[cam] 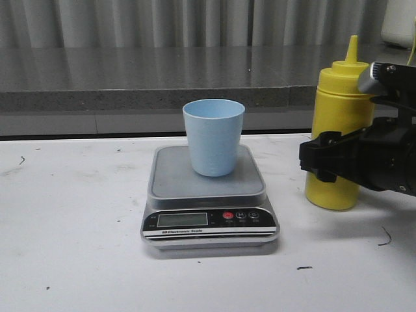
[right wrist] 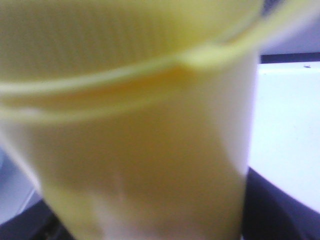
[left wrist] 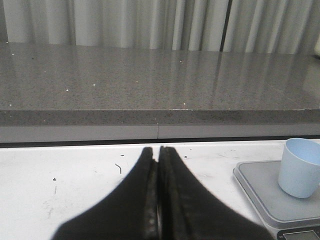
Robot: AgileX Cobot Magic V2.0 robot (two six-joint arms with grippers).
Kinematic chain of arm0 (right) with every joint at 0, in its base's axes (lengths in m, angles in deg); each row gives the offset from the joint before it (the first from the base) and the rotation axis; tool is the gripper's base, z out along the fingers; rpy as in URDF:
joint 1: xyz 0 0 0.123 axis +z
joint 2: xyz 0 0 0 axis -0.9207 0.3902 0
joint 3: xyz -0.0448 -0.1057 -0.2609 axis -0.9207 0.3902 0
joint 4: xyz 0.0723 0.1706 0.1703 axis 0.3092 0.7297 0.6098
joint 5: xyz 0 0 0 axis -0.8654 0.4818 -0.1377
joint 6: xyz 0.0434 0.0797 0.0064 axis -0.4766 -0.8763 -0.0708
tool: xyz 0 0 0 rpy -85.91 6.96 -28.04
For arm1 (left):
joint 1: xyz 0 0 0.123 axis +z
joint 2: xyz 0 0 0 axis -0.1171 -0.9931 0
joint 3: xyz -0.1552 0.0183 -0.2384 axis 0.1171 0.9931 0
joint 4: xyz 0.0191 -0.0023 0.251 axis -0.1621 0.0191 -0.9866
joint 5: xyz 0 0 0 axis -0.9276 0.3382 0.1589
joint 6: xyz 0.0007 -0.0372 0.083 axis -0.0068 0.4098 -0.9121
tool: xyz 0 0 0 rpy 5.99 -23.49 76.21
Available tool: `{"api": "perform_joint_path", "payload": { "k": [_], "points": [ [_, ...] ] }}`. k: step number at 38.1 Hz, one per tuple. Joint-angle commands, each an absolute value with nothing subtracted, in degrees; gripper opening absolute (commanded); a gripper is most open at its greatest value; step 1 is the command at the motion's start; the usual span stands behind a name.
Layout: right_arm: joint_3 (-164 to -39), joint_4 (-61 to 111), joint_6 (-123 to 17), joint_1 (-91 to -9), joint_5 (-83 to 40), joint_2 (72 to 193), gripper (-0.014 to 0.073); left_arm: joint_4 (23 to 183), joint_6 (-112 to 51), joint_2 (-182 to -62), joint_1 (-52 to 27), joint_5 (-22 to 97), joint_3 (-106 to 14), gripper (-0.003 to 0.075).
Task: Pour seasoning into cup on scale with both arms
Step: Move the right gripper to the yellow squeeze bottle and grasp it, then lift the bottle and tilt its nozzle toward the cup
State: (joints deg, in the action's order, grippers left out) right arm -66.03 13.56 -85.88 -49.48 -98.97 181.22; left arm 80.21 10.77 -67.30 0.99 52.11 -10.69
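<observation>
We see the right gripper (cam: 325, 159) at the yellow seasoning bottle (cam: 338, 110), its black fingers (cam: 318, 156) reaching across the bottle's lower body; the right wrist view is filled with blurred yellow plastic, so the bottle sits between the fingers, but we cannot tell whether they have closed on it or merely surround it. The bottle stands upright on the white tabletop (cam: 78, 247), just to the right of the scale (cam: 209, 201), with its nozzle pointing up. The left gripper (left wrist: 158, 200) has its fingers pressed together and holds nothing; it hovers to the left of the scale, out of the front view. The pale blue cup (cam: 214, 136) stands upright in the middle of the scale's steel platform. We judge the task to be at an early stage: the cup is in place, while lifting, tilting and pouring remain.
</observation>
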Motion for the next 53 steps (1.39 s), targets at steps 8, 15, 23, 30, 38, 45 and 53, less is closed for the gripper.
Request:
{"api": "perform_joint_path", "payload": {
  "k": [8, 15, 23, 30, 38, 45, 53],
  "points": [
    [-66.9, 12.3, -81.6, -49.6, -107.6, 177.4, 0.0099, 80.8, 11.3, -67.9, 0.9, 47.2, -12.2, -0.002],
    [-68.8, 12.3, -71.0, -49.6, -106.1, 172.2, 0.0099, 80.8, 11.3, -67.9, 0.9, 47.2, -12.2, -0.002],
    [-76.7, 12.2, -56.7, -49.6, -94.1, 166.9, 0.0099, 80.8, 11.3, -67.9, 0.9, 47.2, -12.2, -0.002],
    [-85.0, 12.1, -36.6, -49.6, -84.8, 166.3, 0.0099, 80.8, 11.3, -67.9, 0.9, 47.2, -12.2, -0.002],
    [-89.3, 12.0, -13.1, -49.6, -83.7, 166.5, 0.0099, 80.8, 11.3, -67.9, 0.9, 47.2, -12.2, -0.002],
    [-89.4, 11.7, 12.2, -49.6, -85.4, 166.6, 0.0099, 80.8, 11.3, -67.9, 0.9, 47.2, -12.2, -0.002],
    [-93.1, 11.7, 25.1, -49.6, -85.9, 167.7, 0.0099, 80.8, 11.3, -67.9, 0.9, 47.2, -12.2, -0.002]
  ]
}}
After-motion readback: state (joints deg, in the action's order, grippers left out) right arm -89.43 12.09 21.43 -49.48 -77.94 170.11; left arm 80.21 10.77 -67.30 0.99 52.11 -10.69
